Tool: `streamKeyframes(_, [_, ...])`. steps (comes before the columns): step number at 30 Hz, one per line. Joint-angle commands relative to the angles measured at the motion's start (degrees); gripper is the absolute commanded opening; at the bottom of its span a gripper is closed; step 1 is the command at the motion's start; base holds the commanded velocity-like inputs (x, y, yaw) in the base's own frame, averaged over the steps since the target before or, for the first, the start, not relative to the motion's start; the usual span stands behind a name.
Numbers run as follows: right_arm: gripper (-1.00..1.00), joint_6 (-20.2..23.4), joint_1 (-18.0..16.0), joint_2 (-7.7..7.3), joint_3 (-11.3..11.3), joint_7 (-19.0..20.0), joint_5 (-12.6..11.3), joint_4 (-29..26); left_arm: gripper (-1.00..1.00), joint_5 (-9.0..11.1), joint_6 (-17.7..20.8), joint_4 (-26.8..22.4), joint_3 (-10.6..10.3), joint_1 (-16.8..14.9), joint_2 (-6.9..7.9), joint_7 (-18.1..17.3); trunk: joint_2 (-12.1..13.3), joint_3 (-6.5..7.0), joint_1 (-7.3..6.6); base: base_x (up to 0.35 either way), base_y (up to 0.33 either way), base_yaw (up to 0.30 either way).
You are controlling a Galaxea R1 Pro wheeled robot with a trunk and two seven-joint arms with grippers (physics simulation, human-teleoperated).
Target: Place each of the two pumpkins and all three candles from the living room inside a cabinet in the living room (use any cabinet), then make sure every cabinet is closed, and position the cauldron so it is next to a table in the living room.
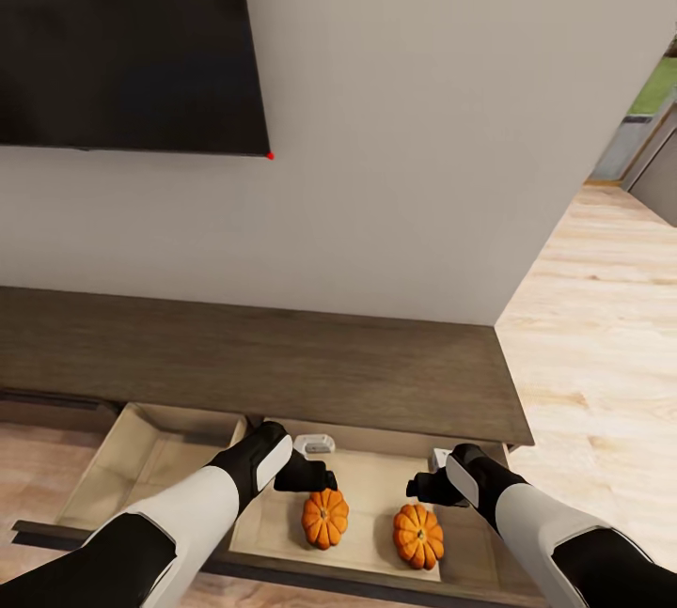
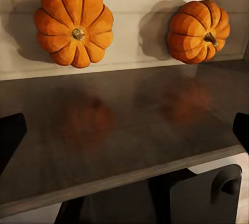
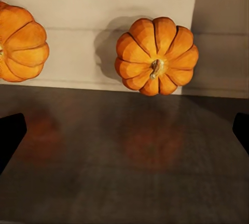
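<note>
Head view: both pumpkins (image 1: 324, 518) sit in the cabinet's open drawer (image 1: 150, 458), under your empty, wide-spread left fingers (image 1: 318, 476) and right fingers (image 1: 425, 488); its front lies toward you.

The left gripper (image 1: 320, 476) and right gripper (image 1: 423, 488) show only their dark bodies from the head camera — fingertips too small to judge the gap. In the right wrist view, one pumpkin (image 3: 21, 42) beyond the fingers is cut by the picture's edge. Each wrist view catches just slivers of its fingertips (image 2: 10, 135) at the borders. The TV (image 1: 132, 39) and the drawer front (image 1: 310, 570) beneath both arms are cropped or covered.
</note>
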Motion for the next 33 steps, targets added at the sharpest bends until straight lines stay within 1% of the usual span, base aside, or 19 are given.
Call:
streamKeyframes(1, [1.0, 0.3, 0.0, -0.04, 0.5, 0.1, -0.3, -0.1, 1.0, -0.3, 0.2, 0.0, -0.1, 0.0, 0.0, -0.2, 0.0, 0.06, 0.0, 0.0, 0.0, 0.0])
streamKeyframes(7, [1.0, 0.3, 0.0, -0.04, 0.5, 0.1, -0.3, -0.1, 1.0, -0.3, 0.5, 0.0, -0.1, 0.0, 0.0, -0.2, 0.0, 0.6, 0.0, -0.037, -0.004, 0.0])
streamKeyframes(13, [1.0, 0.3, 0.0, -0.04, 0.5, 0.1, -0.3, -0.1, 1.0, -0.3, 0.5, 0.0, 0.0, 0.0, 0.0, -0.2, 0.0, 1.15, 0.0, -0.232, -0.059, 0.0])
streamKeyframes(17, [1.0, 0.3, 0.0, -0.04, 0.5, 0.1, -0.3, -0.1, 1.0, -0.3, 0.5, 0.0, 0.0, 0.0, 0.0, -0.2, 0.0, 1.52, 0.0, -0.135, -0.023, 0.0])
streamKeyframes(33, [1.0, 0.3, 0.0, -0.04, 0.6, 0.1, -0.3, -0.1, 1.0, -0.1, 0.0, 0.1, 0.1, 0.0, 0.0, -0.3, 0.0, 2.98, 0.0, -0.007, -0.001, 0.0])
